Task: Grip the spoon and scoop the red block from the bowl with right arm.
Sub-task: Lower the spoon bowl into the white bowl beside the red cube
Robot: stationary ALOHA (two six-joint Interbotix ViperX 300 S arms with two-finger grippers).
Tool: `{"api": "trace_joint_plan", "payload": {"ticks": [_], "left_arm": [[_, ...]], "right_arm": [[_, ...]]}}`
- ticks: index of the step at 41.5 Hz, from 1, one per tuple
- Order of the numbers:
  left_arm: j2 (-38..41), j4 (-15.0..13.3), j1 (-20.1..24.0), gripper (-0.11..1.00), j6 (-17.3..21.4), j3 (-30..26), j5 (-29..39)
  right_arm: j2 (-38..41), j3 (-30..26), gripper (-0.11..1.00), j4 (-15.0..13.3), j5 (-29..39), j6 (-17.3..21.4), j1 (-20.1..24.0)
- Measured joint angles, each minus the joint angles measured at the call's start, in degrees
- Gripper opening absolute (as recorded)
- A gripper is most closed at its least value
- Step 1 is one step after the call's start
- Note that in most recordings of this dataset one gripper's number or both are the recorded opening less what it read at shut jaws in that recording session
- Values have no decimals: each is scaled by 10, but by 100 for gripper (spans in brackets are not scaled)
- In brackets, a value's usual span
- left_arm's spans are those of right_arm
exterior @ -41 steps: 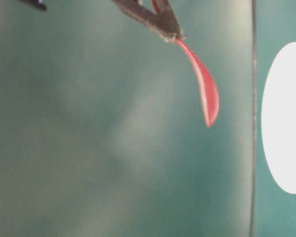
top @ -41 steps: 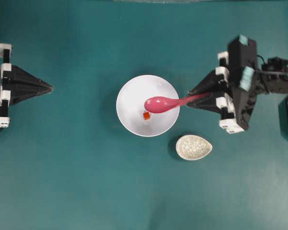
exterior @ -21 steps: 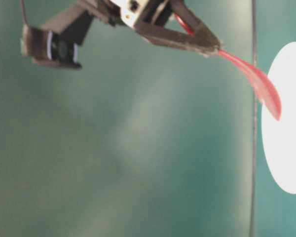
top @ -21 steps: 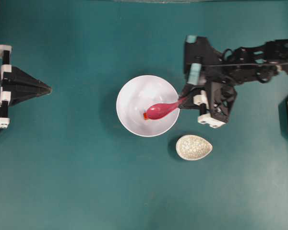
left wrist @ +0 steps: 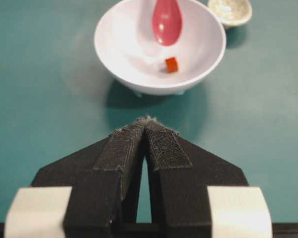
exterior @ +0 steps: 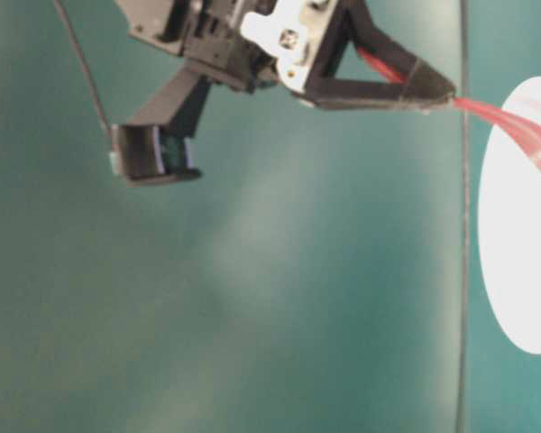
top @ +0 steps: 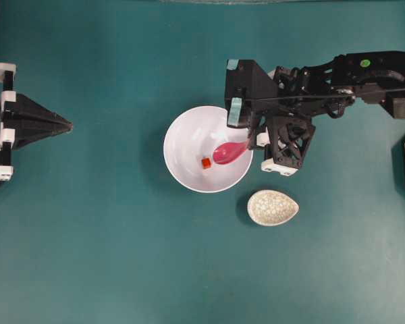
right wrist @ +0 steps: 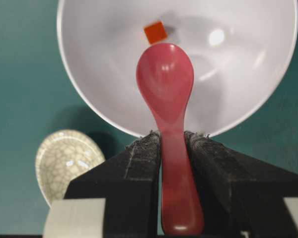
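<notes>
Black arms [top: 337, 77], white brackets, teal tags

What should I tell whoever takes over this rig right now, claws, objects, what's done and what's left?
Right claw: shut on the spoon, gripping its handle, scoop lowered inside the bowl.
Left claw: shut, holding nothing, parked at the left table edge, away from the bowl.
Red block: on the bowl's floor, just beyond the scoop's tip, not in the spoon.
Speckled dish: on the table beside the bowl, toward the right arm's side.
Done: spoon gripped and brought into the bowl.
Left: slide the scoop under the block and lift it out.
</notes>
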Motion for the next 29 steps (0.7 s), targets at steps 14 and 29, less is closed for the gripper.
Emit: {"api": "trace_joint_plan", "payload": {"ticks": [14,29], "left_arm": [[-2,0,0,0,0,0,0],[-1,0,0,0,0,0,0]], "right_arm": [[13,0,25,-2,2,6,0],[43,-19,25,-2,2,6,4]]}}
